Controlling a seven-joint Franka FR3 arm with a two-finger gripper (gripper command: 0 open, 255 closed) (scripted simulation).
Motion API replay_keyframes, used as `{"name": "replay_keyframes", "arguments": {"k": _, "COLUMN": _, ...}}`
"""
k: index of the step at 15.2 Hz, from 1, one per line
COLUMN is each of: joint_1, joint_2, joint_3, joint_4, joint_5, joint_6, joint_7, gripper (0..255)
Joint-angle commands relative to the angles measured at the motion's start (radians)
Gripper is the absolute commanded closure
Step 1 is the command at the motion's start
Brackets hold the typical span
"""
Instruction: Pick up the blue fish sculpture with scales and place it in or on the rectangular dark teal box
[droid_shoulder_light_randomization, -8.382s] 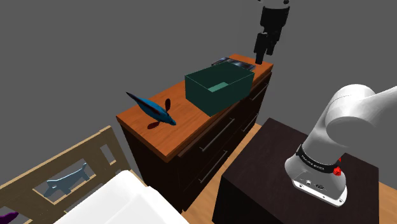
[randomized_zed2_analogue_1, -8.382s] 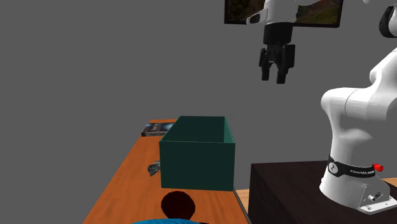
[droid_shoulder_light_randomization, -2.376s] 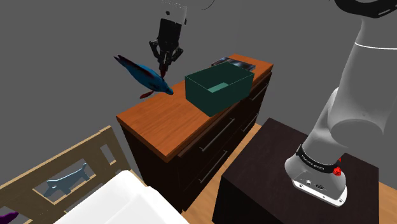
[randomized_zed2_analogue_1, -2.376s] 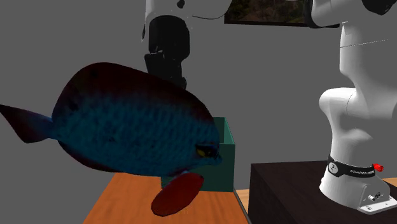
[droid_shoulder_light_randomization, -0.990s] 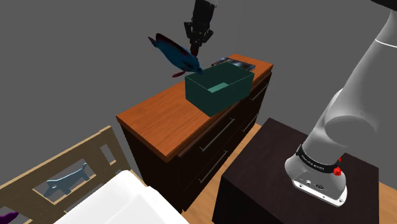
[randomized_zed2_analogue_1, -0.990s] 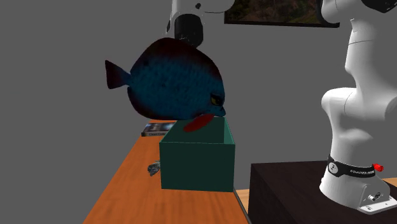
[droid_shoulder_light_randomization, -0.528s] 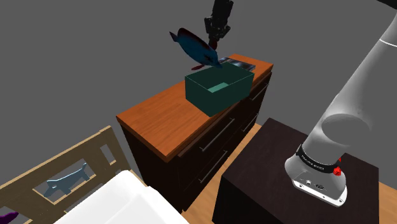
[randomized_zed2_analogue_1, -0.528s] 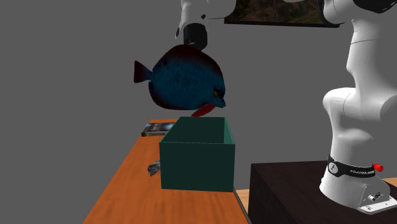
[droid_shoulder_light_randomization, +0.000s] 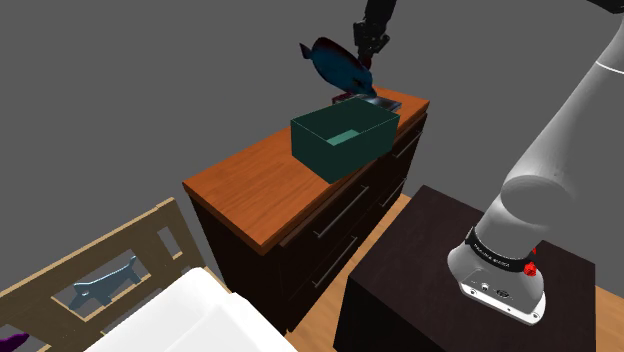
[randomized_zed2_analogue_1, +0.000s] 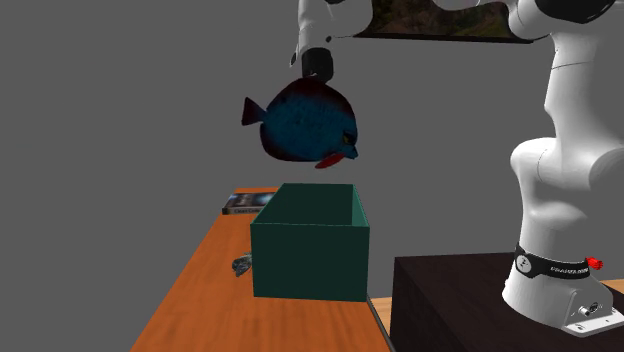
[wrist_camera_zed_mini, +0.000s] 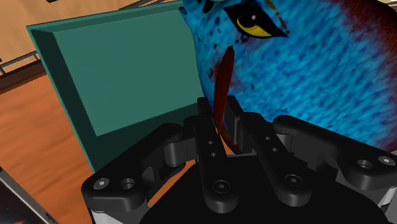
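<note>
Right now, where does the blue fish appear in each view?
Shoulder view: blue fish at top centre, above the teal box.
Second exterior view: fish in the upper middle, hanging over the box.
Wrist view: fish clamped in the jaws, box beyond it.
Shared landmark: the teal box.

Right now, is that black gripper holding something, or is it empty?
The gripper: shut on the blue fish sculpture, holding it up in the air.

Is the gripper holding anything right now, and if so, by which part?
Yes. The gripper is shut on the blue fish, which hangs in the air. Its fingers clasp the fish by a thin red fin.
</note>
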Motion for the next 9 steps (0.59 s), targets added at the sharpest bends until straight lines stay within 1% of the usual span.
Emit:
{"name": "replay_keyframes", "arguments": {"k": 1, "joint_1": -0.024, "joint_2": 0.015, "joint_3": -0.026, "joint_4": 0.02, "joint_5": -0.004, "joint_6": -0.021, "joint_7": -0.048, "gripper": 255}}
{"name": "replay_keyframes", "arguments": {"k": 3, "joint_1": -0.047, "joint_2": 0.031, "joint_3": -0.049, "joint_4": 0.044, "joint_5": -0.008, "joint_6": -0.044, "joint_7": -0.088, "gripper": 255}}
{"name": "replay_keyframes", "arguments": {"k": 9, "joint_1": -0.044, "joint_2": 0.025, "joint_3": -0.047, "joint_4": -0.042, "joint_5": -0.009, "joint_6": 0.034, "joint_7": -0.109, "gripper": 255}}
